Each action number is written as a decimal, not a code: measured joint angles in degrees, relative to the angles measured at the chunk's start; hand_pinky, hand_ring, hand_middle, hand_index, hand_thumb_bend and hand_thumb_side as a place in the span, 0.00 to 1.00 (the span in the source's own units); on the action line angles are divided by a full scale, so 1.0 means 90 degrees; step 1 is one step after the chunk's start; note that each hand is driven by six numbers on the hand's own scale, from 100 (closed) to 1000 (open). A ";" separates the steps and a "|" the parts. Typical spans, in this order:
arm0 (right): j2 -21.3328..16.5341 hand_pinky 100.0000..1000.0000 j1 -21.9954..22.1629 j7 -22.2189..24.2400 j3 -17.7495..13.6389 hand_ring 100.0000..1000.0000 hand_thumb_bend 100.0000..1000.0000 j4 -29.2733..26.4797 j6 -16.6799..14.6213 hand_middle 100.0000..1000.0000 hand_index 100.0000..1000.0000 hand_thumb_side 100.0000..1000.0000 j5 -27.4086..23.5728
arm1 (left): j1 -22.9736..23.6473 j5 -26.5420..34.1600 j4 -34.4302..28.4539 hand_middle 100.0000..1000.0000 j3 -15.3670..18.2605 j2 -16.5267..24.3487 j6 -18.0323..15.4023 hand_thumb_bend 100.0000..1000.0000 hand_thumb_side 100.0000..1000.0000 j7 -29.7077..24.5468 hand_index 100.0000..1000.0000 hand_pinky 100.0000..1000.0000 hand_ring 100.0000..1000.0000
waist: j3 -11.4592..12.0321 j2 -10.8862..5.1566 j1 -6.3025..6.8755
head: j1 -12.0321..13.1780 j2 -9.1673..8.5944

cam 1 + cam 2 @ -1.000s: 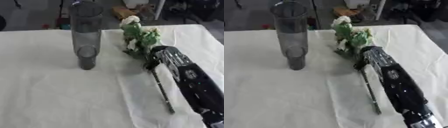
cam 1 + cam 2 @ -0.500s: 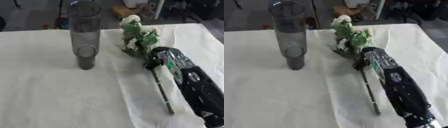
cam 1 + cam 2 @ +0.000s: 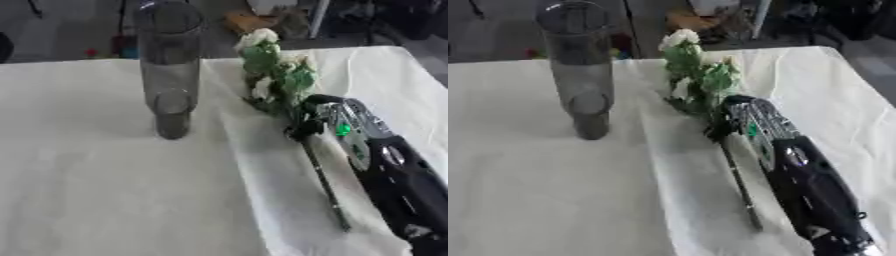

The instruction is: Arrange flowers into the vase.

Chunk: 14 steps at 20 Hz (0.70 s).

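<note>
Creased white tablecloth [image 3: 114, 190] over the table, blurred clutter [image 3: 262, 17] on dark floor beyond.

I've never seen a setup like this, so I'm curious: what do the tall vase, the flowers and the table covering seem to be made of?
The vase looks like clear, smoky glass or plastic: the background shows through its wall. The flowers, white blooms with green leaves on a dark straight stem, could be artificial or real; the look leaves it open. The table covering seems a matte cream cloth, since it creases and folds. The right hand rests at the stem.
</note>
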 measured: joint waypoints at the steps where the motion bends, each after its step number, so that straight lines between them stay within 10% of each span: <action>1: 0.0000 0.09 0.0002 -0.0039 0.0000 0.44 0.00 -0.0007 0.0022 0.17 0.29 0.30 0.0003 | 0.0000 0.0000 0.0000 0.85 0.0000 0.0000 0.0000 0.00 0.81 0.0000 0.90 0.84 0.78 | -0.0001 0.0005 0.0000 | -0.0001 0.0000; 14: 0.0000 0.00 0.0047 -0.0905 -0.0019 0.37 0.00 -0.0199 0.0498 0.20 0.17 0.22 0.0212 | 0.0000 0.0000 0.0000 0.84 0.0000 0.0000 0.0002 0.00 0.82 -0.0002 0.91 0.84 0.78 | -0.0042 0.0027 0.0033 | -0.0035 0.0000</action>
